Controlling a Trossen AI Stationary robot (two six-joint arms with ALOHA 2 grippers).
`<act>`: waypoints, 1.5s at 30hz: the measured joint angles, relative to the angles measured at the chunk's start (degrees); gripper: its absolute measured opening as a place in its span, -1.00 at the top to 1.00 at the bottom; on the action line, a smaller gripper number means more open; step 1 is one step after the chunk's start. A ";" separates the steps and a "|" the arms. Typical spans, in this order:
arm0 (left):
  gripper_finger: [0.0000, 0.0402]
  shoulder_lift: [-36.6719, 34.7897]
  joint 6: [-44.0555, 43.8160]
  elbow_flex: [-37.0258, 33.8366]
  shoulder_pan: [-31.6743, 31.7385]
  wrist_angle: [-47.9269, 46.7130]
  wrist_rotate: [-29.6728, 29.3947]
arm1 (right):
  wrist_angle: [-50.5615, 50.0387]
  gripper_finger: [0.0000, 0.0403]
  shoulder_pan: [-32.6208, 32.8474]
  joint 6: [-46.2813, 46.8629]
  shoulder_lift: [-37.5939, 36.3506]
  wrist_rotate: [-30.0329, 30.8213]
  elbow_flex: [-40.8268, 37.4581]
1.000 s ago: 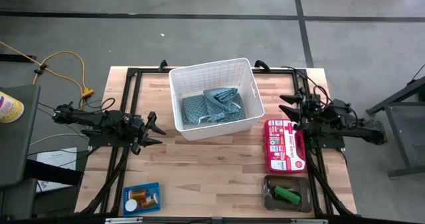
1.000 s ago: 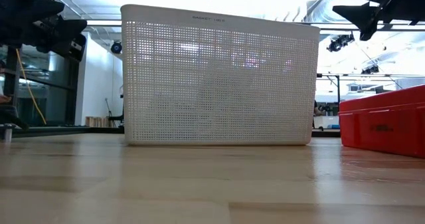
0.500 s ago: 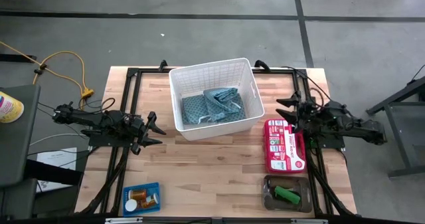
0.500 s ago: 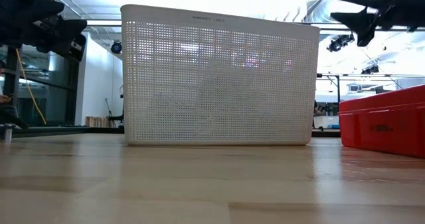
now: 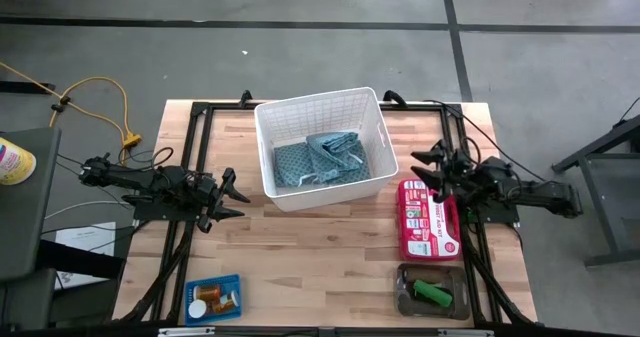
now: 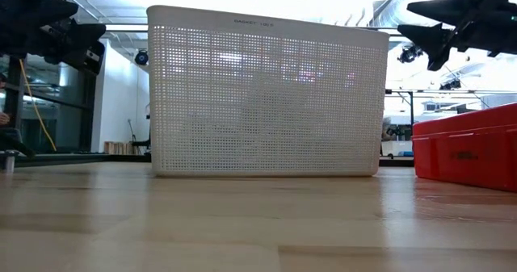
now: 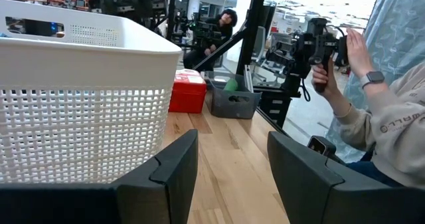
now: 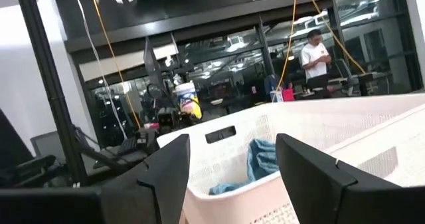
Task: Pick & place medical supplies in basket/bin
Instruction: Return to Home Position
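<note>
Over the last second the right end effector (image 5: 421,167) had slid a little toward 9 o'clock and dipped slightly. Its fingers were spread and held nothing as it hung over the counter's (image 5: 300,247) 3 o'clock side, just off the 12 o'clock end of the red first-aid case (image 5: 428,217). The left end effector (image 5: 242,204) had not stirred at 9 o'clock, likewise released and empty. Both teal cloths (image 5: 315,157) lay inside the white basket (image 5: 330,190) at 12 o'clock (the orange pill bottle (image 5: 208,293) sat in the blue tray (image 5: 213,280) at 7 o'clock). From that, the sorting looked finished, with only the arms' retreat remaining.
</note>
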 joint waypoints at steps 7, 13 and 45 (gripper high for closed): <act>0.13 0.00 0.00 0.00 0.02 0.00 0.00 | -4.44 -0.05 0.00 0.98 0.00 -3.18 -0.02; 0.13 -0.01 0.00 0.00 0.01 -0.01 0.00 | -8.50 -0.05 0.00 2.45 0.00 -4.15 -0.04; 0.13 0.00 0.00 0.00 0.00 -0.02 0.00 | -16.93 -0.05 0.00 2.53 0.04 -7.14 -0.11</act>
